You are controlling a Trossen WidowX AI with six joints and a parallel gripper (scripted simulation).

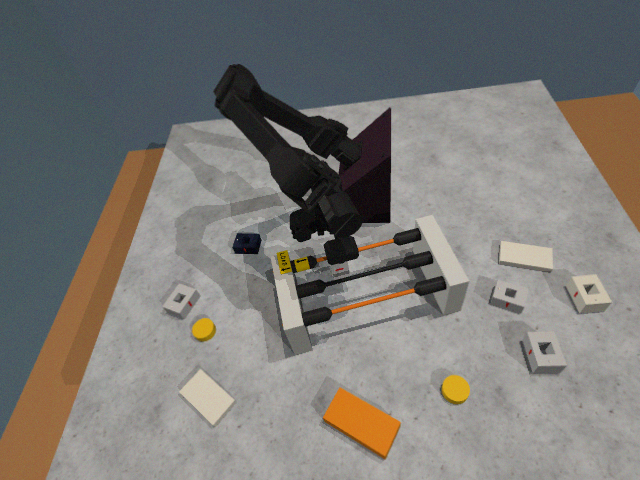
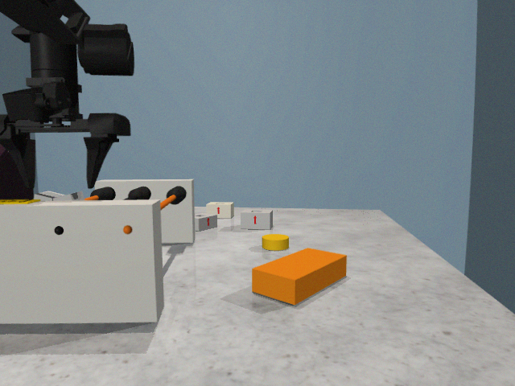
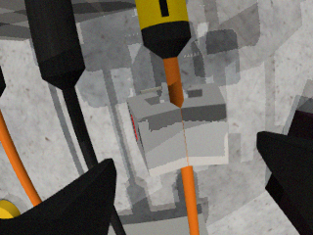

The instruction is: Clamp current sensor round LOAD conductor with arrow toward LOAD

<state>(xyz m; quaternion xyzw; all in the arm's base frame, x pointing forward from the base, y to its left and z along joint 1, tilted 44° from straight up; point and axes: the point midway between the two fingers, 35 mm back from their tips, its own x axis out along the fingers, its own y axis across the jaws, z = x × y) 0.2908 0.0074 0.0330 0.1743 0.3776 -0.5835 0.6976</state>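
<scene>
The grey split-core sensor (image 1: 339, 273) (image 2: 74, 196) (image 3: 207, 139) straddles the orange LOAD conductor (image 1: 376, 245) (image 3: 190, 201), its two halves meeting at a shallow angle with a thin orange line visible between them. Its red mark shows on one side; which way it points is unclear. The yellow LOAD marker (image 1: 283, 262) and a yellow sleeve with a black arrow (image 1: 301, 264) (image 3: 162, 12) are at one end of that conductor. My gripper (image 2: 59, 192) (image 3: 187, 153) is open above the sensor, one finger on each side and clear of it. The fingertips are hidden in the top view. Whether the sensor is latched cannot be told.
The black conductor (image 1: 364, 273) (image 3: 80, 132) and another orange conductor (image 1: 369, 302) run alongside between the two white end blocks (image 1: 448, 268) (image 2: 79, 269). A dark upright panel (image 1: 374, 175) stands behind. An orange block (image 1: 361, 422) (image 2: 299, 269) and several closed sensors lie around.
</scene>
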